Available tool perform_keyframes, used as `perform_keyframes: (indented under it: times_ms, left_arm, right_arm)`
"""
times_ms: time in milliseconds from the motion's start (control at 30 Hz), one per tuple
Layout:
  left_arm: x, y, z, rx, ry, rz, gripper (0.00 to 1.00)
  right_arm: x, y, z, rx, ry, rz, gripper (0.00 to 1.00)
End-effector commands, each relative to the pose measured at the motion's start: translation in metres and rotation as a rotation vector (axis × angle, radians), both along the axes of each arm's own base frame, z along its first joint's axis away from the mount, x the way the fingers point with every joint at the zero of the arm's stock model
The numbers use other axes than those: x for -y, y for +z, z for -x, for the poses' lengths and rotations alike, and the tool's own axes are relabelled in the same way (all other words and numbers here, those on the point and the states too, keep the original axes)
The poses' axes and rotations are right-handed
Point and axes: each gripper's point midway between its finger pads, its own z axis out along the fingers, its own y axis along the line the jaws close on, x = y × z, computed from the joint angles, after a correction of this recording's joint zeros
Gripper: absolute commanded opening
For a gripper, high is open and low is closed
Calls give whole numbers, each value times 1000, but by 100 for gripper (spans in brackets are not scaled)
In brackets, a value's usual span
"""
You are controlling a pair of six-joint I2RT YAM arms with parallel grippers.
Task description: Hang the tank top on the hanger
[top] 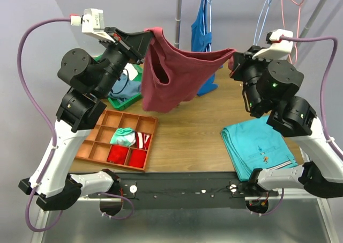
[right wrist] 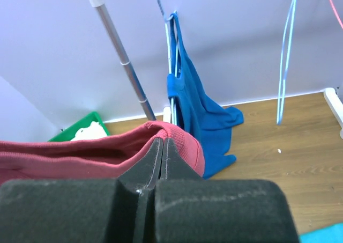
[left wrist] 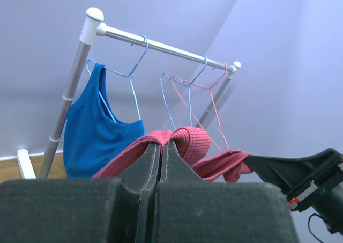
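Two robot hands hold the dark red tank top (top: 171, 76) up in the air, over the back part of the table (top: 198, 130). The left gripper (top: 151, 36) is shut tight on one edge of the cloth. The right gripper (top: 234, 58) is shut tight on another edge, far across from it. The top hangs between them like a little hammock and droops down in the middle.

I cannot tell if they pinch the straps or the bottom hem.

The hanger (right wrist: 286, 66) is thin and pale blue. It hangs bare on the rail (left wrist: 161, 47) at the back, next to a pink hanger (top: 292, 7). The red top is near it but not touching it.

I think this top is very light and very soft. It flops, folds and bunches up when nothing pulls it flat. It will not break. But it could slide off such a thin wire.

The best places to hold it look like the two shoulder straps, one in each gripper. Pulled wide apart, they would keep the top open so each strap can go over one end of the hanger.
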Motion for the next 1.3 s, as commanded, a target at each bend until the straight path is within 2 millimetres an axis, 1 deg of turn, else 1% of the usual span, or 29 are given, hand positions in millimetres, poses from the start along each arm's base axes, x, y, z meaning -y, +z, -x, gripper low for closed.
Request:
perform_keyframes:
  times_ms: [0, 33, 67, 133, 167, 200, 233, 267, 333, 367, 433, 467, 500, 567, 600, 633, 667, 700, 733, 800, 833, 900, 933, 1000, 1033, 1067, 1100, 1200, 1267]
  left_arm:
    - [8, -35, -5, -67, -21, -58, 2]
    - [8, -40, -4, -74, -23, -63, 2]
    - [12, -59, -8, -111, -27, -85, 2]
    - [15, -79, -7, -151, -47, -114, 2]
    - [20, -108, -12, -210, -54, -144, 2]
    - [21, -124, -13, -240, -54, -154, 3]
    - [23, -135, -7, -253, -83, -158, 5]
    - [28, -181, -12, -332, -91, -201, 7]
    - [31, -218, -9, -395, -110, -205, 9]
    - [37, -268, -6, -482, -143, -252, 9]
    - [44, -307, -3, -555, -179, -242, 10]
    - [46, -356, 6, -647, -212, -271, 10]
    - [50, -366, 7, -642, -232, -253, 13]
    - [49, -416, 17, -746, -243, -262, 14]
    - [51, -422, 18, -748, -259, -257, 17]
    - [51, -435, 19, -777, -262, -271, 18]
    - [51, -442, 21, -792, -264, -282, 20]
    - [52, -445, 21, -797, -271, -288, 25]
    - [53, -446, 21, -800, -274, -295, 32]
    - [52, -443, 21, -793, -272, -308, 44]
    - [50, -437, 17, -772, -255, -308, 48]
    - [44, -433, 17, -775, -228, -341, 59]
    - [39, -428, 14, -762, -195, -347, 60]
    - [32, -420, 12, -753, -162, -369, 61]
    - [29, -416, 12, -747, -150, -372, 61]
    - [26, -414, 11, -747, -131, -379, 61]
    - [25, -409, 11, -746, -128, -386, 62]
    - [22, -393, 13, -717, -129, -392, 63]
    - [21, -381, 16, -690, -140, -397, 63]
  right_arm:
    - [8, -25, 5, -48, -23, 9, 1]
    - [8, -40, 6, -81, -21, 36, 1]
    - [9, -49, 7, -99, -20, 36, 1]
    - [12, -81, 13, -157, -17, 30, 1]
    - [9, -94, 16, -181, 7, 22, 1]
    - [14, -105, 22, -197, 13, -37, 1]
    - [12, -142, 24, -257, 15, 10, 1]
    - [9, -165, 28, -297, 35, 11, 1]
    - [12, -198, 38, -352, 46, -69, 1]
    - [9, -250, 45, -437, 61, -28, 3]
    - [5, -288, 56, -503, 85, -118, 8]
    - [3, -332, 67, -588, 110, -91, 11]
    - [1, -351, 73, -629, 106, -128, 13]
    - [-3, -377, 81, -687, 126, -151, 21]
    - [0, -394, 86, -719, 123, -129, 27]
    - [1, -399, 88, -734, 114, -128, 38]
    - [1, -402, 87, -746, 104, -114, 44]
    - [-1, -395, 85, -737, 103, -116, 51]
    - [0, -390, 84, -735, 103, -91, 65]
    - [0, -381, 78, -717, 90, -61, 75]
    - [-4, -364, 74, -690, 105, -49, 83]
    - [-8, -347, 69, -665, 115, -33, 89]
    - [-12, -325, 64, -638, 133, -27, 93]
    - [-17, -297, 58, -607, 138, -23, 94]
    - [-18, -294, 55, -619, 134, 37, 95]
    - [-23, -257, 47, -563, 137, 3, 94]
    - [-26, -246, 44, -550, 138, 9, 94]
    - [-32, -193, 28, -430, 150, 37, 94]
    - [-24, -173, 16, -373, 86, 98, 93]
